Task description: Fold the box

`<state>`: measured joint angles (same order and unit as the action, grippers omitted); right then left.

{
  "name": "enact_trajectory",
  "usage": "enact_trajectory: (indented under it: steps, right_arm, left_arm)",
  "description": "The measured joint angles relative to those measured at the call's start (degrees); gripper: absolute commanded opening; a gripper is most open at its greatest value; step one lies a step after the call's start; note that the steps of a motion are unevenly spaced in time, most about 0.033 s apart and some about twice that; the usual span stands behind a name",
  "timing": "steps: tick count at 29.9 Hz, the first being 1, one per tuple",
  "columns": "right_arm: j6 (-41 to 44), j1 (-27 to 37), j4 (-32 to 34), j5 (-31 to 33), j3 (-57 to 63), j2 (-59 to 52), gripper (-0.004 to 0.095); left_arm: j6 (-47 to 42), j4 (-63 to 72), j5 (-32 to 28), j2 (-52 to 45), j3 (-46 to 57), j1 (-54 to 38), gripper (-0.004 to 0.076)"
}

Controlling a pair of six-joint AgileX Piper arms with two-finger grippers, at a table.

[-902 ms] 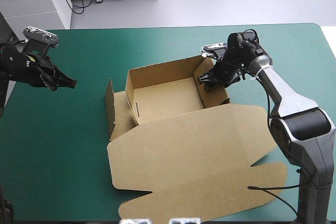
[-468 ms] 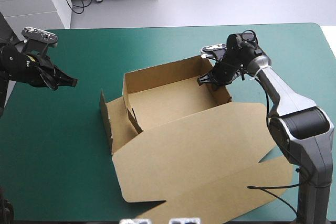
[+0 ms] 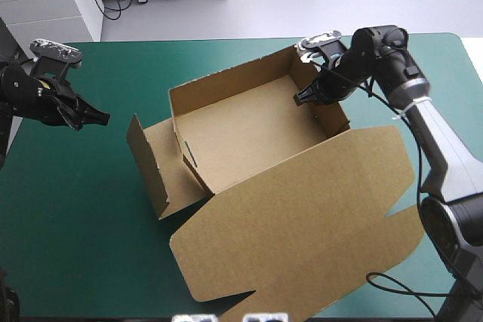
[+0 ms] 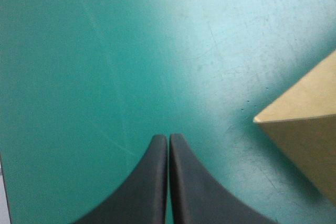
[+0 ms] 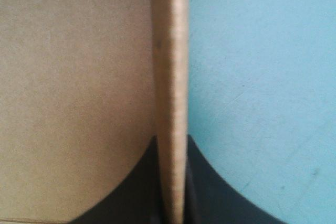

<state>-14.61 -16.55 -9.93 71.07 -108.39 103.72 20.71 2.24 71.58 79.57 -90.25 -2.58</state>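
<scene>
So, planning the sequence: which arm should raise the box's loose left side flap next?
Left. Its jaws are empty over the teal-green cover near that flap; the right arm's jaws pinch the box's right wall.

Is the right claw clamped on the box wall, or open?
Shut on the box: the right claw has the brown wall's edge pinched between its black fingers.

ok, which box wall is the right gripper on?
The right wall of the box: the right gripper is shut on its top edge. Far wall and left wall are untouched.
</scene>
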Motion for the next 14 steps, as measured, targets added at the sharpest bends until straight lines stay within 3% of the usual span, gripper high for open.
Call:
enact_trajectory:
  steps: [8,14]
  right_arm:
    - [-0.8,9.1,-3.5,0.6,0.0,-8.2,-0.0019]
    - [-2.8,14.5,-11.8,0.6,0.0,-9.6,-0.0019]
  left_arm:
    - [-1.3,-3.7,-0.7,0.0,5.9,0.0,-0.0008]
    - [-1.7,-0.8,-7.2,0.0,10.6,0.0,-0.0008]
